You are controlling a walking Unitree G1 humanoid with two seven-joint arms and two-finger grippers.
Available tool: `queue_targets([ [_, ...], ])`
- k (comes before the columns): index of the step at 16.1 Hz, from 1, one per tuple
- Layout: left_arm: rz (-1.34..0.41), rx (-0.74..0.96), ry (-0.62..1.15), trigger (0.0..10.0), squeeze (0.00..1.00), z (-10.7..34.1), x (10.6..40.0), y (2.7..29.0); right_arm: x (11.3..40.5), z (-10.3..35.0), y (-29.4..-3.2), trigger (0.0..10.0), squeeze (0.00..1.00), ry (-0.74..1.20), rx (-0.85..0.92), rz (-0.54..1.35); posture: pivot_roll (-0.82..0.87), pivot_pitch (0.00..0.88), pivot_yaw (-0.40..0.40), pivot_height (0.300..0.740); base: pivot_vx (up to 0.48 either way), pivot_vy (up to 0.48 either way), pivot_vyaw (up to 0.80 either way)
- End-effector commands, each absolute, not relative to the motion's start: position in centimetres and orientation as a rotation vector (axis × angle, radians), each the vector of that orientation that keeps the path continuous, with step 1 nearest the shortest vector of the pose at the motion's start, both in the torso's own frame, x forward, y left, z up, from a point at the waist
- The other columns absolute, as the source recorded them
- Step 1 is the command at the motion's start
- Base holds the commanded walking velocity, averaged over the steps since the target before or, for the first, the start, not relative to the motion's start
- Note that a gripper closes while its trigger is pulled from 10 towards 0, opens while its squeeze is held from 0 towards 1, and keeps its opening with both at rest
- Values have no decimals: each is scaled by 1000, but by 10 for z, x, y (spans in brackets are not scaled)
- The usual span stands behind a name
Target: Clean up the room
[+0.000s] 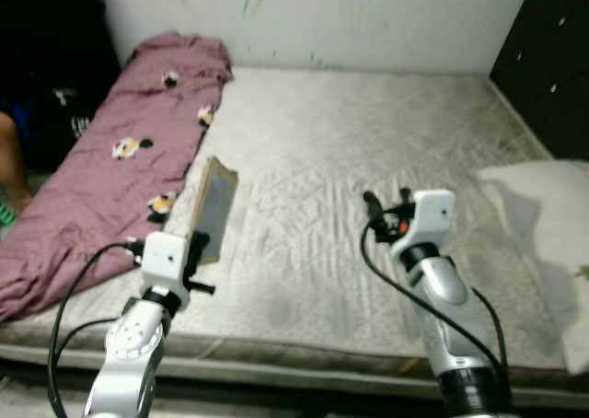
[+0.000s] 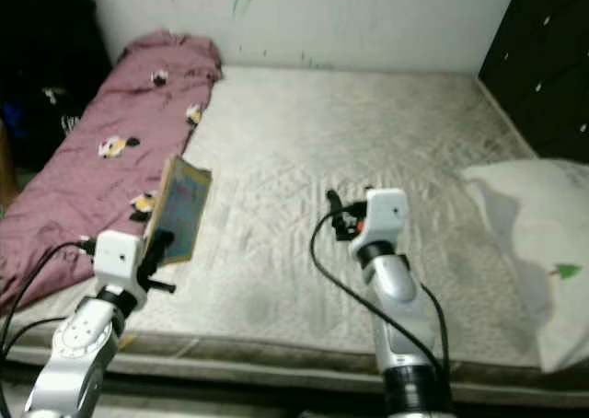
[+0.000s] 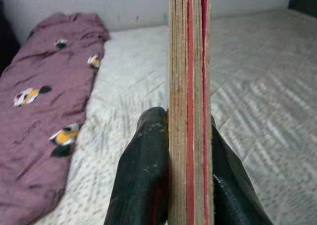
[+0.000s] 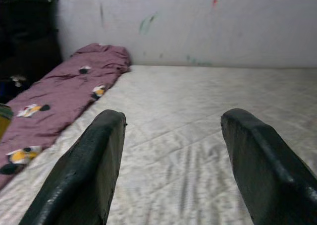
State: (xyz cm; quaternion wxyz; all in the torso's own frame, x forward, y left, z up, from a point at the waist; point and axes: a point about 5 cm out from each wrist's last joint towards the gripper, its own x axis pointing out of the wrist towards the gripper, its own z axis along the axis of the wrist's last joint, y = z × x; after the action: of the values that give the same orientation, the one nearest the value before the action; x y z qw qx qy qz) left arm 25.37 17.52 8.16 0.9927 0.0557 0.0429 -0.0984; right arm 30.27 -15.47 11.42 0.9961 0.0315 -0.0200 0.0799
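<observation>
The book [image 1: 213, 208] is held upright above the mattress [image 1: 368, 133], just beside the purple blanket [image 1: 110, 169]; the left gripper [image 3: 187, 178] squeezes it tight; the right gripper [image 4: 171, 160] hangs over the mattress, fingers spread wide; a pillow [image 1: 552, 225] lies far right.

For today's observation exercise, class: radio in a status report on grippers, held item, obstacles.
Left gripper shut on book, held upright over the mattress. Right gripper open, over mattress. Purple blanket along robot's left, pillow on right.
</observation>
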Motion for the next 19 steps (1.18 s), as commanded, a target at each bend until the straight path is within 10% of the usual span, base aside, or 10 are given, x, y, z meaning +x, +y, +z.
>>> queue_targets([
  [1, -189, 122, 45, 10000, 0, 92, 254, 178, 305, 116, -150, 10000, 0, -39, 62, 179, -73, 0, 4, 740, 0, -454, 0],
  [19, -168, 91, 40, 10000, 0, 92, 254, 178, 308, 116, -152, 10000, 0, -30, 36, 192, -72, 0, -14, 740, 0, -389, 0],
])
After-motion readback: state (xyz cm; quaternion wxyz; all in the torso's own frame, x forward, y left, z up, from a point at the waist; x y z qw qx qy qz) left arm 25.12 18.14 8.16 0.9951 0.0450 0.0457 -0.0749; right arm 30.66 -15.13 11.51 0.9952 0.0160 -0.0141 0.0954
